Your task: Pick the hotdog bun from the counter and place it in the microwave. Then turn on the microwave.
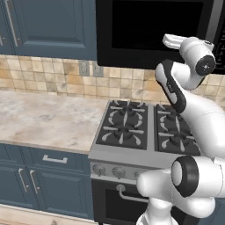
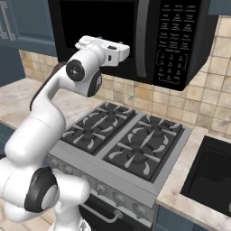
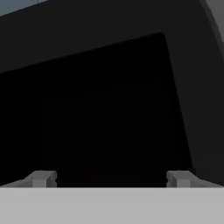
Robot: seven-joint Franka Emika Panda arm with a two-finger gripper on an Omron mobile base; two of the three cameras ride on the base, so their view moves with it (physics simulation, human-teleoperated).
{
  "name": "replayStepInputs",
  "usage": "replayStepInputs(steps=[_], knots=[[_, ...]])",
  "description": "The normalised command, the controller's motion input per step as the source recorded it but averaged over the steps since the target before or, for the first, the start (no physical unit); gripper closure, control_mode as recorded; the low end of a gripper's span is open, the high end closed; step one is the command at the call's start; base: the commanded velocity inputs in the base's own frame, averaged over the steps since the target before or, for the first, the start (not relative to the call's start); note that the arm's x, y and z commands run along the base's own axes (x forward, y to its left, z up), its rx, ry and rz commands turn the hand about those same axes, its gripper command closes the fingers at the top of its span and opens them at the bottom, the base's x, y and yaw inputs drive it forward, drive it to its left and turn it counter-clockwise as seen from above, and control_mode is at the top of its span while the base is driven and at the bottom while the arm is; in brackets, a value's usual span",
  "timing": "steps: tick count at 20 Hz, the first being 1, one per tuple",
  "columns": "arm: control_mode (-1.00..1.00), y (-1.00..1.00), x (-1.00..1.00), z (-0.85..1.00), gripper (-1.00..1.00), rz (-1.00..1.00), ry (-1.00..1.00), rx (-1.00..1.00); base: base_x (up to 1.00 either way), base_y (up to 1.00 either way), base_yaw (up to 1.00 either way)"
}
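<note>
- On the far left I see the counter (image 1: 44, 118), a light marbled stone top over dark blue cabinet fronts (image 1: 39, 176) with silver handles.
- I cannot find the hotdog bun on the stretch of counter I can see, nor between the fingers, so I cannot tell where it is.
- Behind the counter runs a beige tiled wall (image 1: 52, 74) with a grey outlet plate (image 1: 84, 67) set in it, and blue upper cabinets (image 1: 48, 26) hang above.
- To the right of the counter sits the black gas stove (image 1: 145, 127), four burners with dark grates, knobs along its silver front edge.
- Above the stove hangs the microwave (image 2: 135, 36), black, its dark glass door closed, a grey handle strip (image 2: 142, 38) beside the glass and the button keypad (image 2: 173, 40) at the right.
- My arm reaches up over the stove, and the white hand (image 2: 106, 49) is held level in front of the microwave door, near its lower edge.
- In the hand view the gripper (image 3: 111, 178) is spread wide, released, the two grey fingertips (image 3: 41, 178) well apart, with nothing between them and the dark door glass straight ahead.
- At the far right, past the stove, a dark sink (image 2: 212, 176) is sunk into more counter.
</note>
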Motion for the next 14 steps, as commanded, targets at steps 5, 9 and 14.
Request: replayStepInputs(steps=[5, 9, 14], knots=[[-1.0, -0.01, -0.37, 0.1, -1.0, 0.0, 0.11, 0.0, 0.0, 0.0, 0.0], [-1.0, -0.07, -0.53, 0.05, -1.0, 0.0, 0.09, 0.0, 0.0, 0.0, 0.0], [-1.0, -0.24, -0.56, 0.0, -1.0, -0.02, 0.01, -0.02, 0.0, 0.0, 0.0]])
